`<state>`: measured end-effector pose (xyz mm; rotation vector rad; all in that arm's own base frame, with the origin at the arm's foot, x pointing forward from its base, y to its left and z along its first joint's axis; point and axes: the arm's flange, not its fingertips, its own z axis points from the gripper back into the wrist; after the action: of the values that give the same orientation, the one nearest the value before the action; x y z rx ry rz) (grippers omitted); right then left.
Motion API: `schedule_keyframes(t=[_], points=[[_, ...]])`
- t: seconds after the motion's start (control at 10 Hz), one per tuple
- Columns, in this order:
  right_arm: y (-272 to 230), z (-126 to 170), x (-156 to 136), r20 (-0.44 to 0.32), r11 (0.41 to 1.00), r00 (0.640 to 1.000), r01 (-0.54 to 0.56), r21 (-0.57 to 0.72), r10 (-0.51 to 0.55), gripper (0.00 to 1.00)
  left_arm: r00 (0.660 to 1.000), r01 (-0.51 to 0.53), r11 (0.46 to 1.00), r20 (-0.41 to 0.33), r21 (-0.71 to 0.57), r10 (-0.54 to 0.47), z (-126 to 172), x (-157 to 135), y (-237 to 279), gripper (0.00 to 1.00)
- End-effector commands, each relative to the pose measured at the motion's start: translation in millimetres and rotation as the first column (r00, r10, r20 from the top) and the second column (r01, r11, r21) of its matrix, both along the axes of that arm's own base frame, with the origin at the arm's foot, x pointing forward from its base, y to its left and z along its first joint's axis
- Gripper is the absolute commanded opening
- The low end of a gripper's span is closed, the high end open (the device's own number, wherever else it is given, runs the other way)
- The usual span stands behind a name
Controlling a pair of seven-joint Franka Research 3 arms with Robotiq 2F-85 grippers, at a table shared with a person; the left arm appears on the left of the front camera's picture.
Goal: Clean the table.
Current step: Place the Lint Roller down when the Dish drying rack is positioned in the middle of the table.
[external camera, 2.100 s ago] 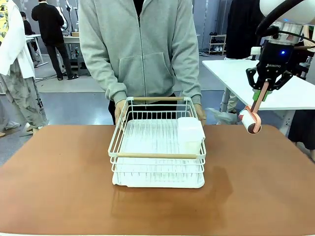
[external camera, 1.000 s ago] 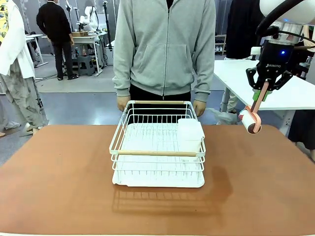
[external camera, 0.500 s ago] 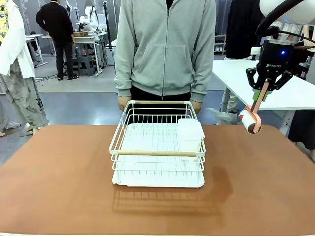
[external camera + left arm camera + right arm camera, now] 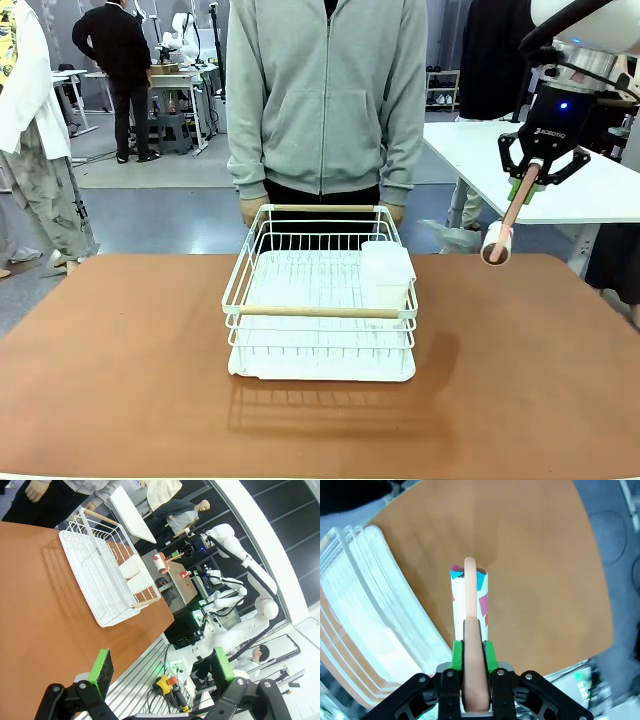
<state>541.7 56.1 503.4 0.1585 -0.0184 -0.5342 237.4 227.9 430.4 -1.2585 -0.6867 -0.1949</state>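
The reddish-brown table [image 4: 120,350] spreads across the front view, with a white wire dish rack [image 4: 320,300] at its middle. My right gripper [image 4: 527,183] hangs above the table's far right corner, shut on the pink handle of a lint roller [image 4: 494,245] whose head points down and left. In the right wrist view the green pads [image 4: 456,652] clamp that handle, and the roller [image 4: 469,597] hovers above the table [image 4: 535,570] beside the rack [image 4: 365,610]. My left gripper [image 4: 162,664] stands open with nothing between its fingers, off the near edge of the table [image 4: 30,580].
A person in a grey hoodie [image 4: 325,100] stands at the far side, hands by the rack's far rim. A white tub [image 4: 387,270] sits in the rack's right side. A white-topped table [image 4: 470,150] stands behind at the right.
The right gripper has swung the roller so its head sits a little further left and higher. The person has shifted slightly to the left.
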Motion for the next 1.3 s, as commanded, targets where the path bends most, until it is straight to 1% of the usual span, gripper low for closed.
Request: schedule_keyframes(t=[0.0, 0.1, 0.2, 0.3, 0.4, 0.6, 0.7, 0.8, 0.9, 1.0, 1.2], points=[[9.9, -11.1, 2.3, 0.041, 0.852, 0.857, 0.505, 0.141, -0.514, 0.21, 1.000, 0.003, 1.000, 0.009, -0.007, -0.003, 0.8, -3.1, 1.2, 1.00], [8.2, -18.8, 5.6, 0.056, 0.771, 0.774, 0.616, 0.161, -0.631, 0.21, 1.000, 0.003, 1.000, 0.009, -0.007, -0.003, 0.8, -3.1, 1.2, 1.00], [7.4, -28.7, 7.4, 0.070, 0.709, 0.711, 0.679, 0.190, -0.699, 0.21, 1.000, 0.003, 1.000, 0.009, -0.007, -0.003, 0.8, -3.1, 1.2, 1.00], [6.4, -38.6, 9.1, 0.096, 0.655, 0.653, 0.718, 0.235, -0.751, 0.21, 1.000, 0.003, 1.000, 0.009, -0.007, -0.003, 0.8, -3.1, 1.2, 1.00], [3.1, -50.1, 9.7, 0.136, 0.620, 0.609, 0.738, 0.266, -0.782, 0.21, 1.000, 0.003, 1.000, 0.009, -0.007, -0.003, 0.8, -3.1, 1.2, 1.00], [-3.1, -76.0, 6.4, 0.173, 0.566, 0.540, 0.764, 0.309, -0.823, 0.21, 1.000, 0.003, 1.000, 0.009, -0.007, -0.003, 0.8, -3.1, 1.2, 1.00], [-4.8, -87.0, 4.3, 0.176, 0.548, 0.519, 0.777, 0.309, -0.836, 0.21, 1.000, 0.003, 1.000, 0.009, -0.007, -0.003, 0.8, -3.1, 1.2, 1.00], [-4.5, -100.1, 4.8, 0.178, 0.550, 0.520, 0.786, 0.281, -0.835, 0.21, 1.000, 0.003, 1.000, 0.009, -0.007, -0.003, 0.8, -3.1, 1.2, 1.00], [-5.6, -112.5, 5.7, 0.189, 0.521, 0.485, 0.805, 0.283, -0.854, 0.21, 1.000, 0.003, 1.000, 0.009, -0.007, -0.003, 0.8, -3.1, 1.2, 1.00], [-7.1, -122.2, 5.8, 0.189, 0.502, 0.465, 0.814, 0.293, -0.865, 0.21, 1.000, 0.003, 1.000, 0.009, -0.007, -0.003, 0.8, -3.1, 1.2, 1.00], [-9.3, -139.7, 3.5, 0.177, 0.480, 0.446, 0.823, 0.303, -0.877, 0.21, 1.000, 0.003, 1.000, 0.009, -0.007, -0.003, 0.8, -3.1, 1.2, 1.00]])
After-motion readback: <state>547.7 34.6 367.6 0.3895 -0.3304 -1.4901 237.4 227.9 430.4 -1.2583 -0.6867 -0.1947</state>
